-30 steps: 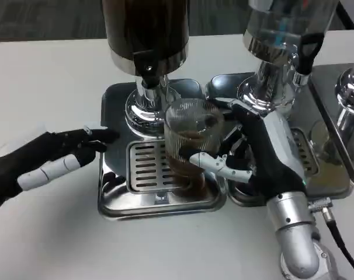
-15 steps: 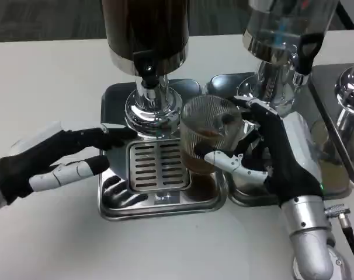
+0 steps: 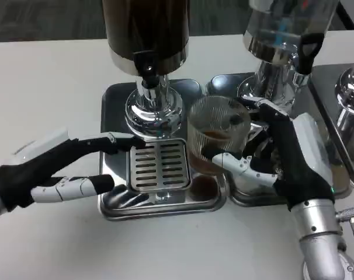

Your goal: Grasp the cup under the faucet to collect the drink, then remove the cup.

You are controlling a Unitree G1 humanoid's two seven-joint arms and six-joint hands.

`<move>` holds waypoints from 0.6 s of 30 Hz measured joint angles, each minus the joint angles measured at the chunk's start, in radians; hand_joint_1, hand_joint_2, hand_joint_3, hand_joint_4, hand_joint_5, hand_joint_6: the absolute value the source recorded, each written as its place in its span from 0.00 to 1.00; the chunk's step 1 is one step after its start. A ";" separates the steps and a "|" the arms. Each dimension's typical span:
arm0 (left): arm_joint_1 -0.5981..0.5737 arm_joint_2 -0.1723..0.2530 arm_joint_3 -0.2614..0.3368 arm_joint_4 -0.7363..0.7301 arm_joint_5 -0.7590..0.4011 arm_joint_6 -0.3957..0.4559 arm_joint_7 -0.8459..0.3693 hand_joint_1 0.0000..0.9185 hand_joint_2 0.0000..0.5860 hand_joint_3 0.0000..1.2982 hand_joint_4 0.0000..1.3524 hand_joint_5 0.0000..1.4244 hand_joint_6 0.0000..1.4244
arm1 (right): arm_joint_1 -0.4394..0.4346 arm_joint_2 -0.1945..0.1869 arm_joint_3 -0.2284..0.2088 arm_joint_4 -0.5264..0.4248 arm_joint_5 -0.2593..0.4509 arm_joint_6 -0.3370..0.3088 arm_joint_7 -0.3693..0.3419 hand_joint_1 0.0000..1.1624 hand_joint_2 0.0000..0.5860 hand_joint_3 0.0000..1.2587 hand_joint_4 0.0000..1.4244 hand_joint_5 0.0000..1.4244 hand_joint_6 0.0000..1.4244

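A clear ribbed glass cup (image 3: 215,137) with brown drink in its lower part is held by my right hand (image 3: 282,160), lifted a little above the right side of the metal drip tray (image 3: 115,201). The cup is to the right of the black faucet (image 3: 146,65) of the dark drink dispenser (image 3: 145,29). My left hand (image 3: 54,169) reaches over the tray's left rim, its fingers spread with nothing between them, one fingertip near the dispenser's chrome base (image 3: 153,111).
A second dispenser with a clear tank (image 3: 282,26) stands at the back right on its own drip tray (image 3: 247,198), just behind my right hand. A further chrome stand (image 3: 352,93) is at the right edge. White table lies in front and to the left.
My right hand has carried the cup to the right and slightly up, away from under the faucet. My left hand has moved right, toward the dispenser's base.
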 measured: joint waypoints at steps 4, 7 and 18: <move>0.014 0.014 -0.003 -0.016 0.028 -0.039 0.031 0.00 0.18 0.13 0.05 0.09 0.14 | 0.009 -0.004 -0.001 -0.006 0.000 0.001 0.003 0.75 0.25 0.51 0.53 0.66 0.82; 0.028 0.019 -0.006 -0.031 0.040 -0.064 0.051 0.00 0.17 0.12 0.03 0.07 0.13 | 0.017 -0.005 -0.001 -0.022 0.000 0.004 0.008 0.76 0.24 0.52 0.53 0.66 0.83; 0.086 0.056 -0.026 -0.103 0.057 -0.115 0.087 0.00 0.17 0.11 0.01 0.07 0.13 | 0.071 -0.010 -0.007 -0.105 0.002 0.020 0.039 0.76 0.23 0.52 0.54 0.66 0.84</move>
